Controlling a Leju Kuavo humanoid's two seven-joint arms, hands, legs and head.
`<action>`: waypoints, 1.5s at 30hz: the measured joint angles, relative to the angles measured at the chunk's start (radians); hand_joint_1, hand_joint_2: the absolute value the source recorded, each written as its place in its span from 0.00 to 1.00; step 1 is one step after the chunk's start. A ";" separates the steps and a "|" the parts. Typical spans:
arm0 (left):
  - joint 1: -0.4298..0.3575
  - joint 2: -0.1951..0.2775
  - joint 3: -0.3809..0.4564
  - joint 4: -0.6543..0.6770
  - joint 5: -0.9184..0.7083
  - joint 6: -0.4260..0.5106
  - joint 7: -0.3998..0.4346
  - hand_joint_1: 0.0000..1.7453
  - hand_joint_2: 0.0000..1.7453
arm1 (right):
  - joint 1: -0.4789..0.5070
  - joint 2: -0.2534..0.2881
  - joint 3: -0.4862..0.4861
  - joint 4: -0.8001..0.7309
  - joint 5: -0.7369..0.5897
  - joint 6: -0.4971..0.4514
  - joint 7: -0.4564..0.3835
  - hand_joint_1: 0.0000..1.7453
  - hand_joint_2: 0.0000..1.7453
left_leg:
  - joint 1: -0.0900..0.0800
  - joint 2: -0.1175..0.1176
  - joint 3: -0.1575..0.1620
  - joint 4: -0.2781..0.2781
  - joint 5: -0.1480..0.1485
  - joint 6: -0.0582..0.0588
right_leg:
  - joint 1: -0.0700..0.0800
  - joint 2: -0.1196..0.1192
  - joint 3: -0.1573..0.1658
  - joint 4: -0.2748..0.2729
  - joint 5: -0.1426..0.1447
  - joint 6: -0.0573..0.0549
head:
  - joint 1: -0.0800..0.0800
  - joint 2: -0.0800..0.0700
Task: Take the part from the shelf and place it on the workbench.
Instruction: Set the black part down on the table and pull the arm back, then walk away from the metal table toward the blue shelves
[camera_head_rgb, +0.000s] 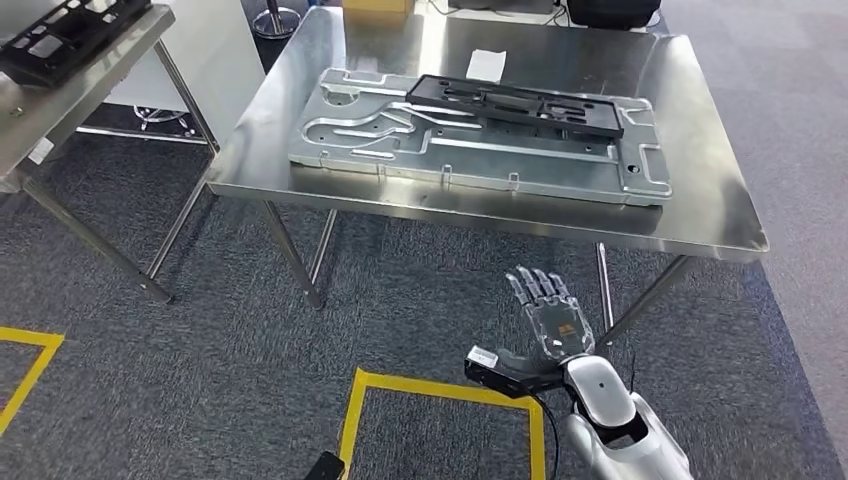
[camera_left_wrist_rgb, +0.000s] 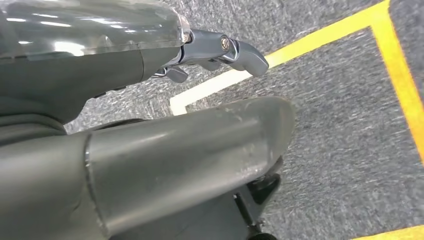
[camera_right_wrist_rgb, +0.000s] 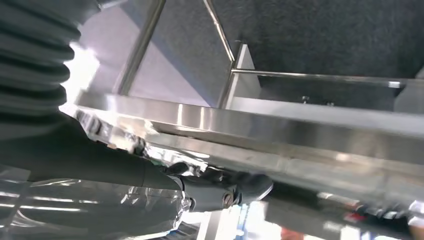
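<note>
shelf (camera_head_rgb: 60, 70): cut off by the head view's left and top edges; the black part on it (camera_head_rgb: 70, 25) is cropped too.
cardboard box (camera_head_rgb: 377, 9): only its lower strip shows at the top edge.
workbench (camera_head_rgb: 700, 190): far edge in view.
left hand (camera_left_wrist_rgb: 150, 150): fills the wrist view; finger positions unclear.
right hand (camera_right_wrist_rgb: 220, 192): blurred, fingertips unclear.

We record: grey carpet floor (camera_head_rgb: 200, 330) marked with yellow tape lines (camera_head_rgb: 440, 392); a second steel table (camera_head_rgb: 60, 100) at left; a chair base (camera_head_rgb: 275, 20) behind.
</note>
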 joint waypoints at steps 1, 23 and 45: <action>0.002 -0.001 0.003 0.000 0.002 0.002 -0.005 0.00 0.00 | 0.023 0.009 -0.007 -0.014 -0.028 -0.018 -0.011 0.00 0.00 | 0.001 0.000 0.000 -0.003 0.010 -0.007 | 0.002 0.000 -0.001 -0.008 0.002 -0.008 | -0.001 0.000; 0.056 -0.003 0.212 0.000 0.203 0.092 -0.201 0.00 0.00 | 0.499 0.348 -0.926 0.111 -1.061 0.401 -0.734 0.00 0.00 | -0.005 -0.023 0.156 -0.043 -0.130 0.045 | 0.005 -0.006 -0.239 0.236 -0.031 0.007 | -0.008 0.000; 0.071 -0.011 0.345 0.000 0.271 0.144 -0.227 0.00 0.00 | 0.277 0.369 -1.762 0.926 -0.650 0.064 -0.338 0.00 0.00 | -0.016 0.063 0.152 -0.005 -0.146 0.005 | 0.020 -0.092 -0.031 -0.009 0.030 -0.044 | -0.016 0.000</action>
